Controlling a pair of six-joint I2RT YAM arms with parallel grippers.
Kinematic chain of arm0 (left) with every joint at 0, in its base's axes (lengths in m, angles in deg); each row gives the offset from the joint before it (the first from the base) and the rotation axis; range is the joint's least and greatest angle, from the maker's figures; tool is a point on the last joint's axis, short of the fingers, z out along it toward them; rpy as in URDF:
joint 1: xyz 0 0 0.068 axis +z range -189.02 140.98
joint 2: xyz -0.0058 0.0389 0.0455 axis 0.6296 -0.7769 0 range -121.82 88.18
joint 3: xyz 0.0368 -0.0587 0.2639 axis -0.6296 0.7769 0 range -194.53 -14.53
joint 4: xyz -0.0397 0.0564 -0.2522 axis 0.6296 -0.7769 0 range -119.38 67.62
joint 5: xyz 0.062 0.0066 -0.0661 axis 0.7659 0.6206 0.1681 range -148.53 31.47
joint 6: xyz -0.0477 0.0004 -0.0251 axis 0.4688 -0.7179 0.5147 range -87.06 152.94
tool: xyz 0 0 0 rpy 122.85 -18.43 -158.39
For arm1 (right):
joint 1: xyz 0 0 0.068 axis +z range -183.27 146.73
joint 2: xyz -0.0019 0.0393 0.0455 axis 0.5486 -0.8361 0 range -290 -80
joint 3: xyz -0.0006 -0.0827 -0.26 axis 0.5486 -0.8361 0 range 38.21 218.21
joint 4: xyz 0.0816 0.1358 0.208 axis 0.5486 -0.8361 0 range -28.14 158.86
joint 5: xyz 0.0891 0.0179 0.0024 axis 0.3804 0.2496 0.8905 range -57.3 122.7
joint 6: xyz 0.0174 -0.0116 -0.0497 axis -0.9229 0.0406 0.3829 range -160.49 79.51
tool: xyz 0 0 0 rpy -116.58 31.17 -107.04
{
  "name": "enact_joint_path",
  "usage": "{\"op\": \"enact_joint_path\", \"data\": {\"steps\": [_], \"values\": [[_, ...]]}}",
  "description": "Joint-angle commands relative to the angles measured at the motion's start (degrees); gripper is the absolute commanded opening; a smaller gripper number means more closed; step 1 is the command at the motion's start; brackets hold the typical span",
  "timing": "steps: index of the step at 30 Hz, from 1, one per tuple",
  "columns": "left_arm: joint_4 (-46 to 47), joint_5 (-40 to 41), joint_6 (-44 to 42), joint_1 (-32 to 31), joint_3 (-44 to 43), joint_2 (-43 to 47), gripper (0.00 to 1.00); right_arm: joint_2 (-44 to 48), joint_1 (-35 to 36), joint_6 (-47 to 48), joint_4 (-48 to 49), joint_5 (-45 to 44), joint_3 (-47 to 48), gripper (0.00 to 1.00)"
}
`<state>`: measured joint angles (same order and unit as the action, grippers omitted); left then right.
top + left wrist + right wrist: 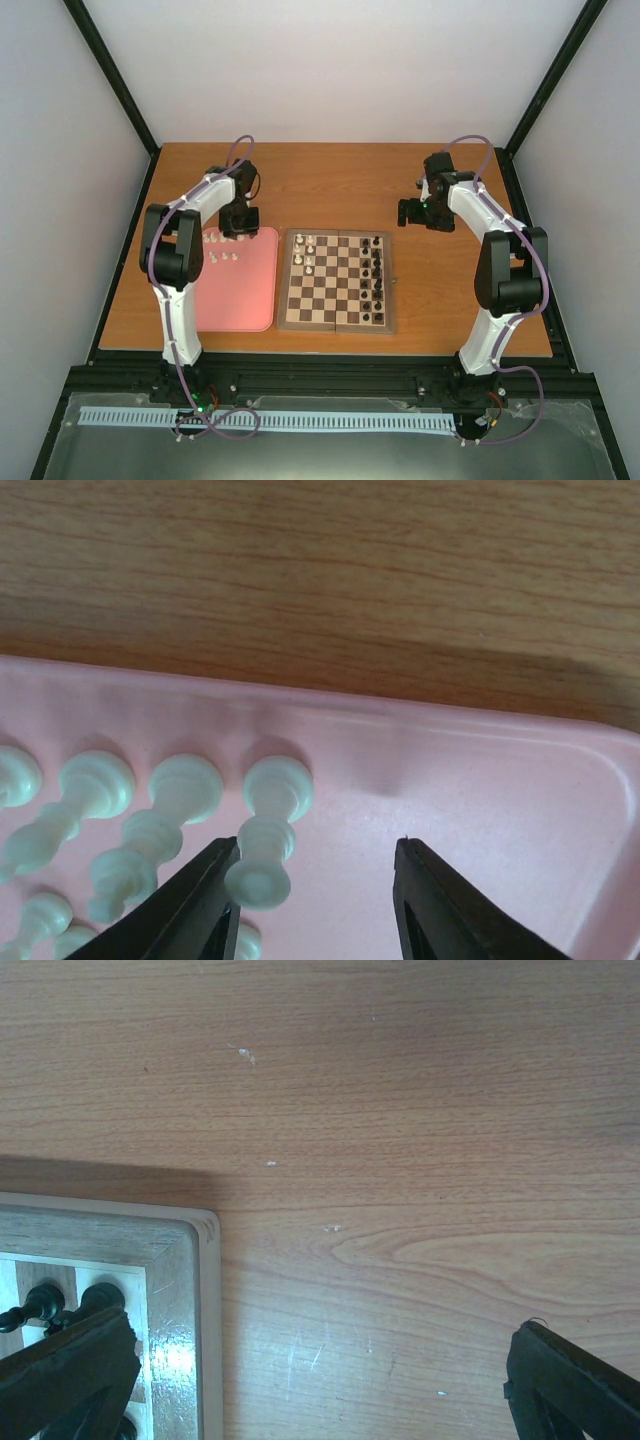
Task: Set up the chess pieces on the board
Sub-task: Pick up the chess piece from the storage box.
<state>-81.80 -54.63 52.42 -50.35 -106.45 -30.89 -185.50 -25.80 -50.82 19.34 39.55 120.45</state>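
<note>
Found the left pincer [316,846] spread open and empty, low over the pink tray [470,735], close to its far rim. In the left wrist view, saw one of the chess pieces [268,832] just inside the finger on that view's left, touching it or nearly so, with the other finger well apart across the tray floor. Judged that piece upright, its long axis roughly vertical and its top tipped toward the lens by perspective, though could not rule out a slight lean. Took it for the end of a row, with more white pieces just beside it, running off away from the gap. Read this offset as the hinge of the coming move: judged a small sideways shift toward the row needed to centre the piece before closing, at some risk of nudging its neighbour. Beyond the tray's rim, saw the wooden table [320,570]. Further right, in the top view, placed the board [338,327] just beside the tray, with a few white pieces on its left files and black pieces [378,268] along its right. Farthest off, found the right pincer [320,1380] wide open, holding nothing, over table past the board's far right corner. Reckoned the left arm much the nearer to the tray's pieces.
</note>
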Motion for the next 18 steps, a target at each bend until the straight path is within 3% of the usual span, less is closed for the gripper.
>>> {"op": "enact_joint_path", "data": {"steps": [1, 6, 14, 18], "values": [[0.89, 0.65, -0.21, 0.61, -2.54, -1.04, 0.43, -1.12, -0.52, 0.30, -0.49, -0.80, 1.72, 1.00], [0.88, 0.85, -0.14, 0.59, -2.99, -1.93, 0.34, -1.12, -0.52, 0.22, -0.49, -0.89, 1.54, 1.00], [0.85, 0.98, 0.04, 0.70, -3.18, -2.64, 0.27, -1.12, -0.52, 0.12, -0.49, -0.94, 1.50, 1.00], [0.88, 0.93, 0.07, 0.70, -3.38, -3.21, 0.15, -1.20, -0.52, 0.15, -0.57, -0.81, 1.52, 1.00]]}}
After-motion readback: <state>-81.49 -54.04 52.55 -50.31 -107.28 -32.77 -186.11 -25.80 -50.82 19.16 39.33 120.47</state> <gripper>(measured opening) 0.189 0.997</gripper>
